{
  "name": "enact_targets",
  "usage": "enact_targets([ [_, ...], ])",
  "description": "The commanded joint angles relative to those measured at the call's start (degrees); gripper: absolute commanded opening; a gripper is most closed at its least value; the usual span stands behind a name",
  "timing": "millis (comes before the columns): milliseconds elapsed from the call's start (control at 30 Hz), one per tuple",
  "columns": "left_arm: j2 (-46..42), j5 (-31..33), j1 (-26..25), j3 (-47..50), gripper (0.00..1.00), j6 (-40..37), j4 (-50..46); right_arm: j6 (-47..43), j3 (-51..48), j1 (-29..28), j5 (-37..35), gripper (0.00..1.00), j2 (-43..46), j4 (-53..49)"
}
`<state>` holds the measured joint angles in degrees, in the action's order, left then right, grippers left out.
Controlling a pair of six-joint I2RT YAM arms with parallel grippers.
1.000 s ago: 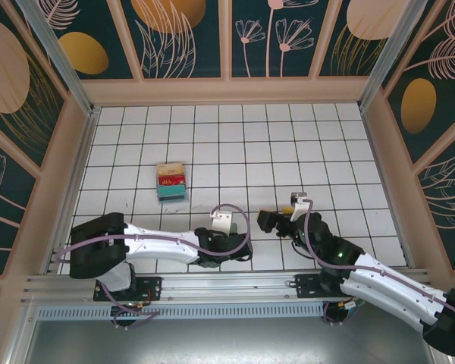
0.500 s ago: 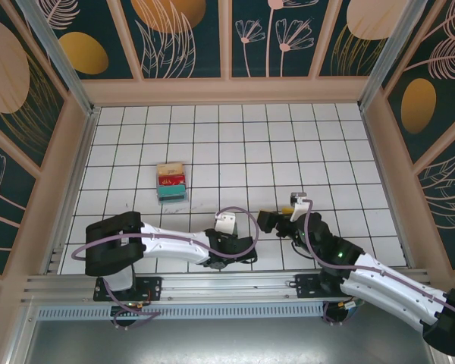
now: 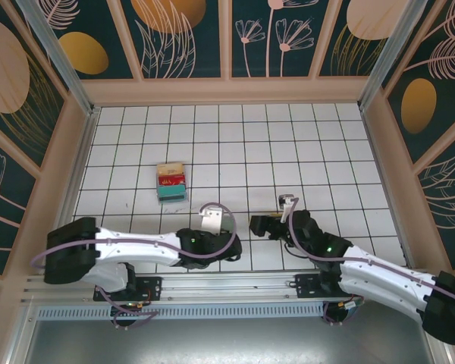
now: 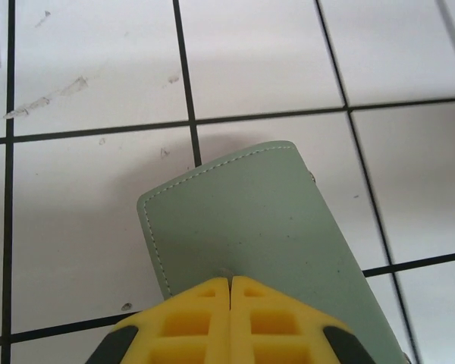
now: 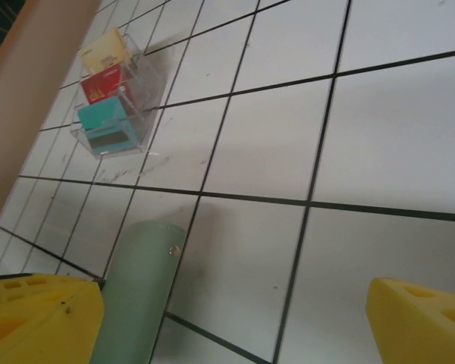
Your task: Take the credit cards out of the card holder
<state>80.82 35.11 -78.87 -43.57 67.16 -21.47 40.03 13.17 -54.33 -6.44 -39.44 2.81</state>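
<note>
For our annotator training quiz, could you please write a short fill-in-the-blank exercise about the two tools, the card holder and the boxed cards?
1. The left tool, over the card holder, is ____.
2. The card holder lies on the tiles folded ____.
3. The right tool stands wide ____.
4. In the clear box, the card between the tan card and the teal card is ____.
Missing words: shut; closed; open; red.
</note>
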Motion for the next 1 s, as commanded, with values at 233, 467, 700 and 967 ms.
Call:
enact_targets([
  [233,-6.7,2.1,0.0,5.6,0.00,0.1,9.6,6.6,-2.5,-1.7,10.2,0.81,-7.9,18.0],
  [467,-6.9,2.4,0.0,5.9,0.00,0.3,11.3,11.3,-2.1,-1.7,18.3,0.75,-16.0,26.6],
  [700,-8.0,2.3,0.1,6.2,0.00,0.1,12.7,13.7,-1.0,-1.7,22.3,0.65,-23.8,33.0],
  [967,-8.0,2.9,0.0,5.5,0.00,-0.9,14.0,16.3,-1.0,-1.7,26.6,0.39,-28.5,39.9],
])
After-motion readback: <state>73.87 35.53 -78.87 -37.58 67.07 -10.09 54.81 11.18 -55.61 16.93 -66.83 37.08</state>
